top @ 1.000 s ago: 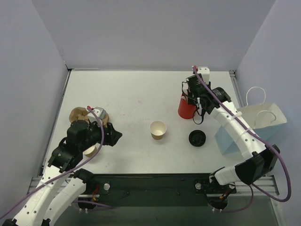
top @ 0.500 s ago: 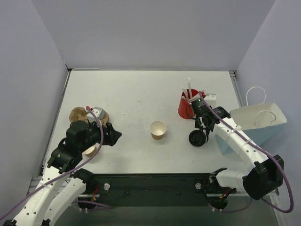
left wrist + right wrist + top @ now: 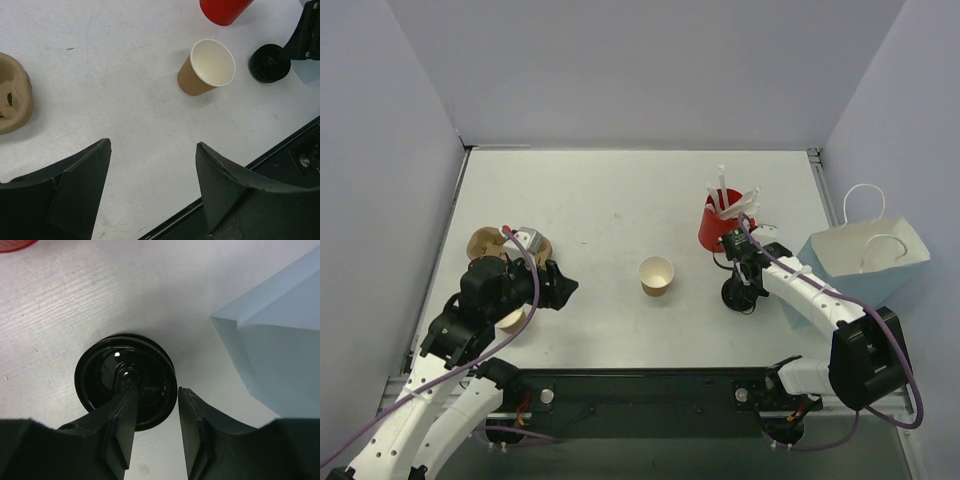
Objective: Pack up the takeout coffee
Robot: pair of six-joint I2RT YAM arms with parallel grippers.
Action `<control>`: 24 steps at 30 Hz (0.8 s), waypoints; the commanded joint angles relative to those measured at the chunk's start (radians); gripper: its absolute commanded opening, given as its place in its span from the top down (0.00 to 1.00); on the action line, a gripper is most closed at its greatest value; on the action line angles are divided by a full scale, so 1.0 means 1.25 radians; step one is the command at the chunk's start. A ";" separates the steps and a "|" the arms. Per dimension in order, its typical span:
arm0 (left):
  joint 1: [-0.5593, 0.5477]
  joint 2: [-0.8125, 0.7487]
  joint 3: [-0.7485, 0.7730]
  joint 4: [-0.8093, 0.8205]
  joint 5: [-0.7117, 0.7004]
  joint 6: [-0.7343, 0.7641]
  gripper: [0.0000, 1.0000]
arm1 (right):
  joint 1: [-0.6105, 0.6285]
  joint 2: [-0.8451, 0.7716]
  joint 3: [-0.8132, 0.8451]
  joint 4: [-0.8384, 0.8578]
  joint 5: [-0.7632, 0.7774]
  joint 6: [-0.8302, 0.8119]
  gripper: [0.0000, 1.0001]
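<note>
Your right gripper (image 3: 156,390) is straddling the black lid's (image 3: 100,371) edge, jaws narrow; your left gripper (image 3: 153,145) is hanging wide open.

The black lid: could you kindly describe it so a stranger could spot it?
Find the blue bag, rightmost on the table. Just left of it, in front of the red cup, lies the black lid: a flat glossy disc beside taller, coloured neighbours.
</note>
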 commanded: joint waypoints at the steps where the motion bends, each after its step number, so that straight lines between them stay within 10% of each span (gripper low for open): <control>1: -0.004 -0.005 0.003 0.029 -0.013 0.007 0.22 | -0.009 0.031 -0.026 0.038 0.013 0.032 0.62; 24: -0.004 0.003 0.002 0.031 -0.012 0.007 0.22 | -0.063 0.031 -0.044 0.048 -0.007 0.043 0.58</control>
